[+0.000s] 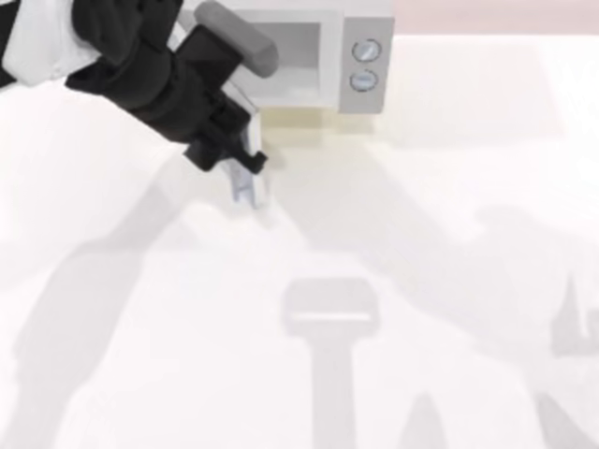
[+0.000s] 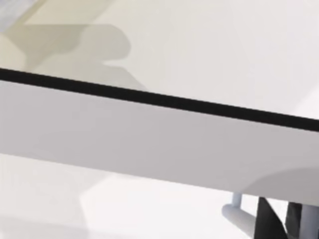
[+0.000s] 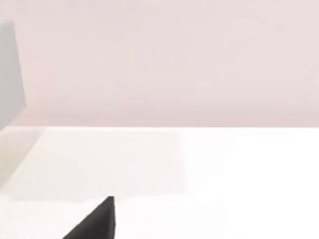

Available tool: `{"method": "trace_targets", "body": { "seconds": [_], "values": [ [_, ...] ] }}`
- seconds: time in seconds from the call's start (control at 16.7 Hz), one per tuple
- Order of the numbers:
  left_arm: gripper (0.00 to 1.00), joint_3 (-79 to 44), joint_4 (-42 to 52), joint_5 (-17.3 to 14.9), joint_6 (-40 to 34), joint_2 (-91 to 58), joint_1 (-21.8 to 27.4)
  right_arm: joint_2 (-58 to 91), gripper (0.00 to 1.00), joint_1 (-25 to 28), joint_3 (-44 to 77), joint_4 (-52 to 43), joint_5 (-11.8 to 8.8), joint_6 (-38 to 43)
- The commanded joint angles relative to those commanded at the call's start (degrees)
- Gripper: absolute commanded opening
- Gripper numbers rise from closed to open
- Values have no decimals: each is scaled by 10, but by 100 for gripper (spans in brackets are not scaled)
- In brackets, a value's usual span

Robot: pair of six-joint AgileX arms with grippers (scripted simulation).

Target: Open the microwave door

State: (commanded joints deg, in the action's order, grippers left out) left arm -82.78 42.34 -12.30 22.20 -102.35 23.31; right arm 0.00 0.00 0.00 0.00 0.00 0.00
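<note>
The microwave (image 1: 360, 23) stands at the table's far edge, centre, with two round knobs (image 1: 365, 65) on its right panel and its pale interior (image 1: 290, 51) exposed. The microwave door (image 1: 254, 126) is swung out toward the front and is seen edge-on from above. In the left wrist view the microwave door (image 2: 149, 139) is a broad light-grey panel with a black edge. My left gripper (image 1: 232, 161) is at the door's free end, shut on the pale handle bar (image 2: 238, 218). The right arm is out of the top view; one dark fingertip (image 3: 99, 221) shows in the right wrist view.
The white table (image 1: 421, 281) spreads in front of the microwave, crossed only by arm shadows. A pink wall (image 3: 174, 59) runs behind the table. A grey side of the microwave (image 3: 10, 74) shows in the right wrist view.
</note>
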Motion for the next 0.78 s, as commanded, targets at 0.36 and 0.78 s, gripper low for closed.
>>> {"method": "trace_targets", "body": {
  "seconds": [0.36, 0.78],
  "values": [
    [0, 8, 6, -16, 29, 6, -11, 0, 100, 0, 0, 0, 0, 0],
    [0, 8, 6, -16, 29, 6, -11, 0, 100, 0, 0, 0, 0, 0]
  ]
}}
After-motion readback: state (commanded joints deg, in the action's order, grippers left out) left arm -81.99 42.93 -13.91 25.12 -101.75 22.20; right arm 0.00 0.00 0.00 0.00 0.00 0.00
